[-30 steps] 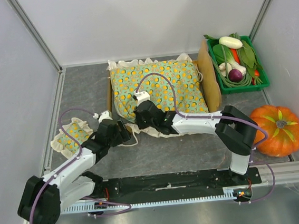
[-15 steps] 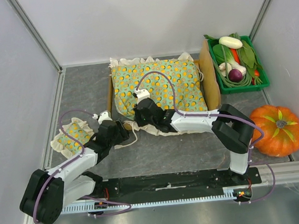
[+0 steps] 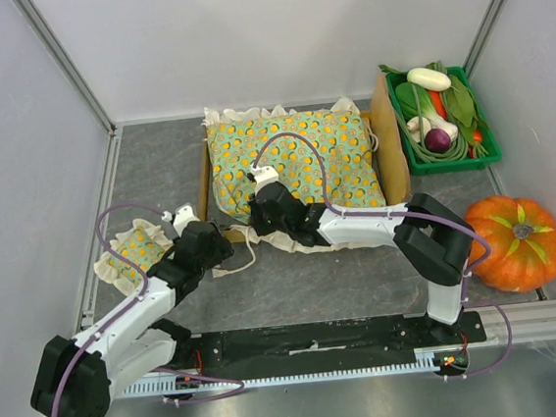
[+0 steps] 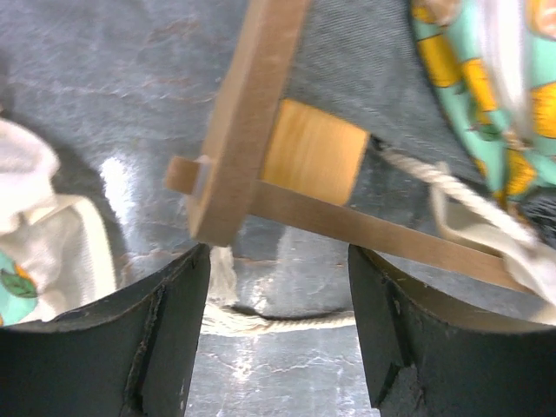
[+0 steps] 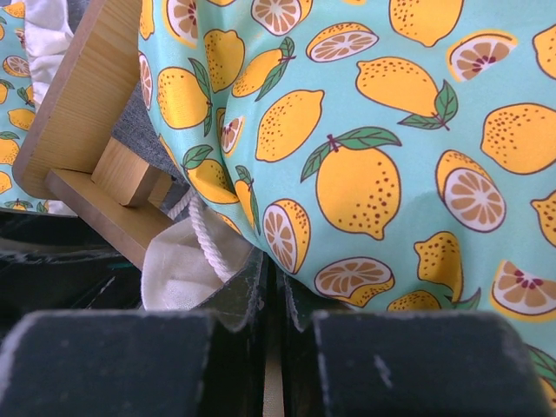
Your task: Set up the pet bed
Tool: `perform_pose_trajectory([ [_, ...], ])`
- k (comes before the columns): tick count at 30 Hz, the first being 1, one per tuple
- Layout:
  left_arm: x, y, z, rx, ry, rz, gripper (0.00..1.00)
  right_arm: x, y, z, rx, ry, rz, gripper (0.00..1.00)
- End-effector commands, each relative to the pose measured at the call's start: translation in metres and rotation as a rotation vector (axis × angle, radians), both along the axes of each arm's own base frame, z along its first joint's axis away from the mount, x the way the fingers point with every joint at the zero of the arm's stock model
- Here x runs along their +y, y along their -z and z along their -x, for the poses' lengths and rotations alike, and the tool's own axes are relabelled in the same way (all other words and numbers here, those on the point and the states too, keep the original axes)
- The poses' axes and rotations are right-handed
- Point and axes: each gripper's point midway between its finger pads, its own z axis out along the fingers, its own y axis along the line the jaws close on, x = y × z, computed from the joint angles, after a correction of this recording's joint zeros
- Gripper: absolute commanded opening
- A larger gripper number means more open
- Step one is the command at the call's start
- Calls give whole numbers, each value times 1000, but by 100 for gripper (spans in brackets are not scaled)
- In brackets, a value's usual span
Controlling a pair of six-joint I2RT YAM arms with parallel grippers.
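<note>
On the grey stone-patterned desk, a small frilled pillow printed with oranges lies at far left, near the side wall. Just right of it the left pincer hangs low over the desk with its fingers spread apart and holding nothing. Its wrist camera shows the near left corner of the pet bed just ahead of the gap. A white twisted cord trails across the desk between the fingers.

The small light-wood pet bed sits at the middle of the desk toward the back wall. The right pincer is at the bed's near left corner, fingers drawn almost together against the near hem of a large teal frilled cushion printed with lemons and orange slices. Whether fabric is nipped between them cannot be told. The cushion fills the frame and spills over its near rail.

The bed's taller arched headboard stands at the right end, just beside a green plastic crate of vegetables. A round orange pumpkin rests at the right edge, nearer the arms.
</note>
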Motion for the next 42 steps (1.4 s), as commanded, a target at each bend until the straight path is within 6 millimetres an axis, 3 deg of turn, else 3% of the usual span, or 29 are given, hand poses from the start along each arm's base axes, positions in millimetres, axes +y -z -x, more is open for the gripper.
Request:
perform_pose_trajectory([
  [1,25,14,7,87,-147,-86,69,2,-8,8,0,-46,-18,11],
  [8,19,35,13,182,-143,-95,64,2,-13,8,0,-71,-47,11],
  [13,16,39,10,207,-141,-122,46,2,-20,8,-4,-88,-71,12],
  [18,14,39,11,214,-132,-118,2,2,-24,11,3,-106,-83,12],
  [20,10,36,13,208,-105,-105,2,3,-24,13,9,-116,-82,12],
  [24,-12,0,14,114,-9,-16,2,3,-20,17,26,-146,-61,12],
  [27,-29,-17,28,90,60,68,2,3,-20,18,25,-157,-54,16],
  [31,-41,-22,58,93,93,221,2,7,-25,24,33,-188,-69,25],
  [32,-38,-10,67,121,95,223,2,8,-28,23,31,-190,-76,28],
  [35,-38,-1,82,136,98,278,2,12,-34,32,33,-220,-95,46],
  [38,-31,-2,92,150,80,285,2,17,-68,48,-2,-286,-165,56],
  [42,-17,-11,96,135,38,262,2,16,-99,72,-28,-375,-227,70],
])
